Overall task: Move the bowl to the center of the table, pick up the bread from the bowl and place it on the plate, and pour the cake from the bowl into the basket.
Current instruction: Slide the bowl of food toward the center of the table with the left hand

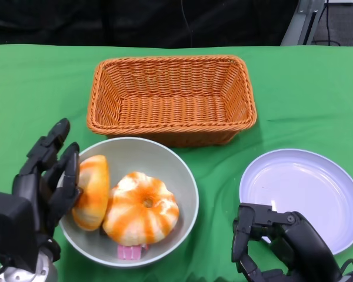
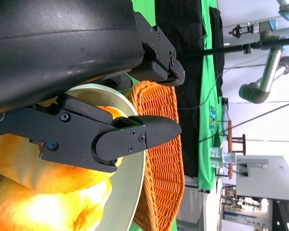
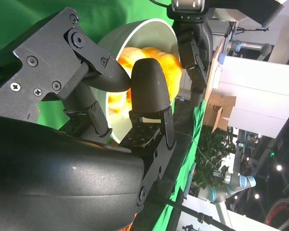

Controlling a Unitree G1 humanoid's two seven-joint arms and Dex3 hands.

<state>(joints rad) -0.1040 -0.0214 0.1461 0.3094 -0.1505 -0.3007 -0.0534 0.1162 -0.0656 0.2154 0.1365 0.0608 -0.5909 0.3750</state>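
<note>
My left hand [image 1: 47,179] was open at the left rim of the bowl [image 1: 170,161], fingers touching the bread [image 1: 92,191] inside. The cake [image 1: 141,208] (ring-shaped) lay just past the bread. Beyond my fingertips stood the basket [image 1: 172,97]. My right hand [image 1: 270,238] hung closed, holding nothing, beside the plate [image 1: 306,191].

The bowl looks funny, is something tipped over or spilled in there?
Nothing has spilled. In the bowl, the oval bread stands tilted on its edge against the wall, beside the round cake. The left hand touches that bread. The basket and plate hold nothing.
</note>
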